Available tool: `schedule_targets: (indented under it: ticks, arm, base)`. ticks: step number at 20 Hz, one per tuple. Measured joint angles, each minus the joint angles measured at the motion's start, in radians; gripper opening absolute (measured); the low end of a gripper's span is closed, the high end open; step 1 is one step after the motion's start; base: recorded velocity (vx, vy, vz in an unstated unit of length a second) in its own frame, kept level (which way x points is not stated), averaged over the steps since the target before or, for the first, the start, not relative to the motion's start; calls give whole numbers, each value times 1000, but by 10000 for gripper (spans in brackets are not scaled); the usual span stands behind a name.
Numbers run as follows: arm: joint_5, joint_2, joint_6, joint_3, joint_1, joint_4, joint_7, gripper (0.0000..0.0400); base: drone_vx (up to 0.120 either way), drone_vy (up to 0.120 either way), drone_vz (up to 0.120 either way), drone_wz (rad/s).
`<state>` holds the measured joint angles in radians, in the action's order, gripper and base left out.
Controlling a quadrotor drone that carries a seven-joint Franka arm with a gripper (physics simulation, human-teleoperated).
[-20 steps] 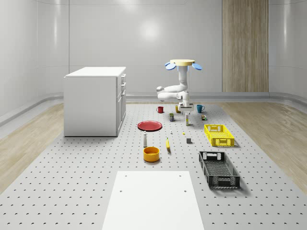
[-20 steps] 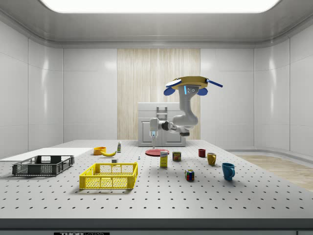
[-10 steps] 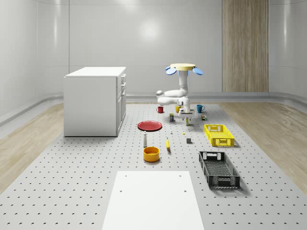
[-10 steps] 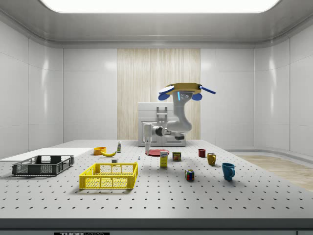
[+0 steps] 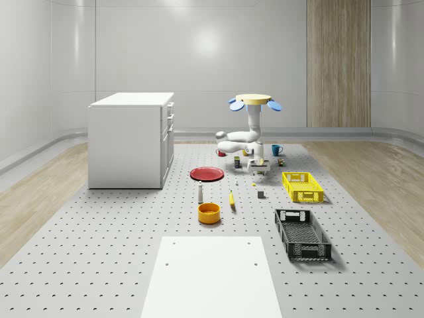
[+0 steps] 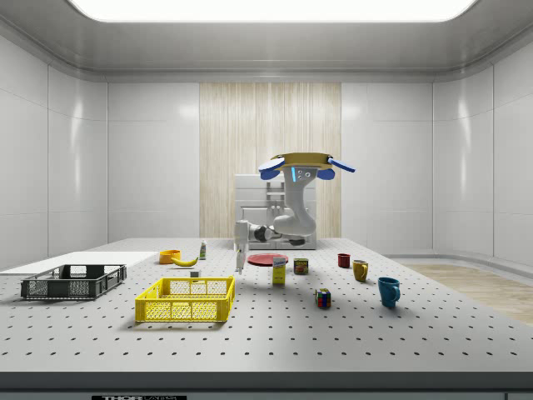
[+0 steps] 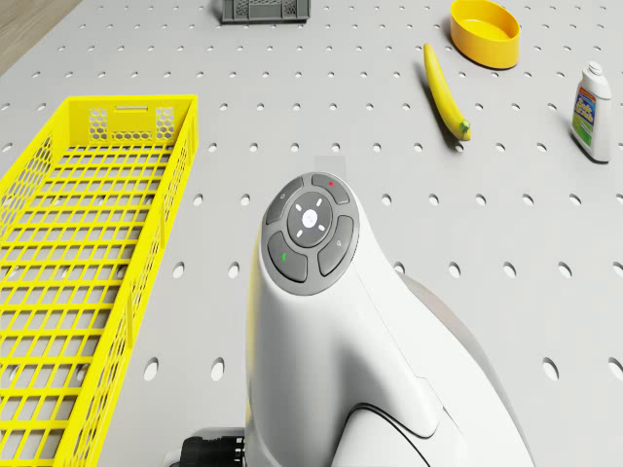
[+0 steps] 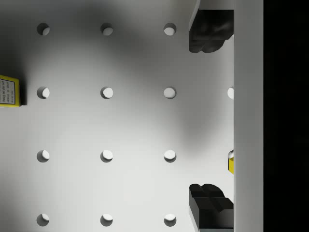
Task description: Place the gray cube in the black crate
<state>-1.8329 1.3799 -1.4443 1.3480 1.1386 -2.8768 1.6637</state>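
The small gray cube (image 5: 261,194) (image 6: 194,273) lies on the perforated table between the yellow crate (image 5: 302,186) and the banana (image 5: 232,199). The black crate (image 5: 302,233) (image 6: 73,281) (image 7: 265,10) stands nearer the whole-scene camera, with nothing in it. The drone (image 5: 253,99) (image 6: 306,162) hovers above the table just behind the cube. Its white arm (image 7: 311,233) hangs down. The gripper (image 5: 258,176) (image 6: 240,265) (image 8: 211,118) points at the table a short way beyond the cube, low above the surface. It is open, its dark fingertips (image 8: 210,31) wide apart over bare table.
A red plate (image 5: 207,173), a white bottle (image 5: 200,193) (image 7: 591,97), a yellow bowl (image 5: 209,212) (image 7: 485,31), cans and mugs (image 5: 276,150) are scattered on the table. A white cabinet (image 5: 132,139) stands at the whole-scene view's left. A white sheet (image 5: 212,275) lies at the front.
Drone and arm have come down and moved toward the whole-scene camera, to the side view's left. The gripper now hangs lower and closer to the gray cube.
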Motion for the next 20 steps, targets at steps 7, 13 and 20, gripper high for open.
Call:
schedule_targets:
  ticks: [7, 13, 20]
  arm:
    - [9, 20, -18, 4, 5, 1, 4, 400]
    - [15, 35, -33, 7, 9, 2, 7, 400]
    - [23, 52, -49, 10, 13, 3, 11, 400]
  base:
    - [120, -34, 0, 0]
    - [120, 0, 0, 0]
    - [120, 0, -17, 0]
